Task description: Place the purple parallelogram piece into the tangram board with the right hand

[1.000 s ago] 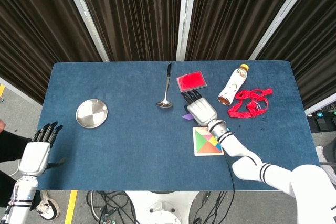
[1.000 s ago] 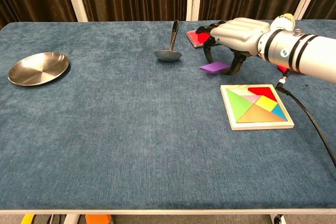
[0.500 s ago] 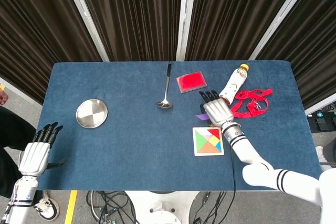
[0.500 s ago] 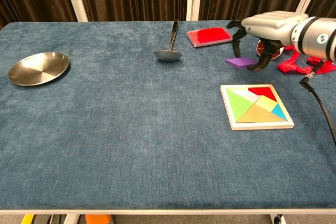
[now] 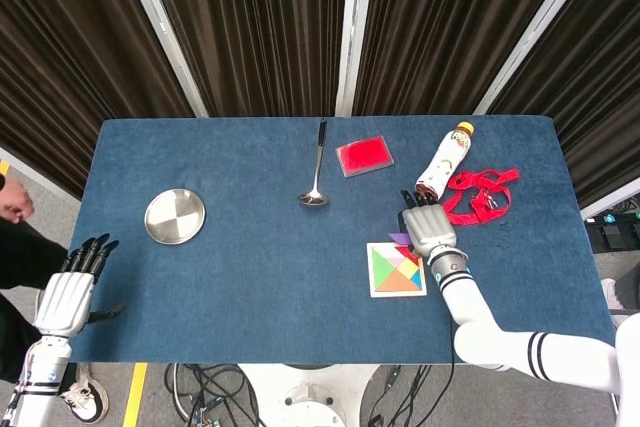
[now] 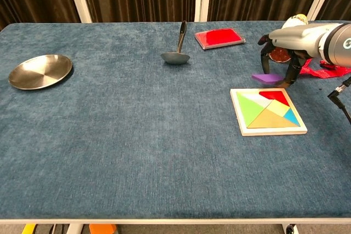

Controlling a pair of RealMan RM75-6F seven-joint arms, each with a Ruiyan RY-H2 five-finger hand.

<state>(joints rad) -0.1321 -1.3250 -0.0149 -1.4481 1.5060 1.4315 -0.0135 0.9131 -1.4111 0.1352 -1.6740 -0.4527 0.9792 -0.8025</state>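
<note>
The purple parallelogram piece [image 6: 267,78] hangs just above the far edge of the tangram board [image 6: 267,111], pinched in my right hand [image 6: 285,42]. In the head view the piece [image 5: 400,238] peeks out from under the right hand [image 5: 426,227], at the board's [image 5: 396,269] top edge. The square wooden board holds several coloured pieces. My left hand [image 5: 68,292] hovers off the table's left front corner with its fingers spread and nothing in it.
A steel plate [image 6: 39,70] lies at the left, a ladle [image 6: 178,47] at the back middle, a red flat box [image 6: 219,37] to the right of it. A bottle [image 5: 444,160] and a red strap [image 5: 478,194] lie just right of my right hand.
My right hand has carried the purple piece to the right and toward the front, from beside the red box to the board's far edge. The left hand has stayed still.
</note>
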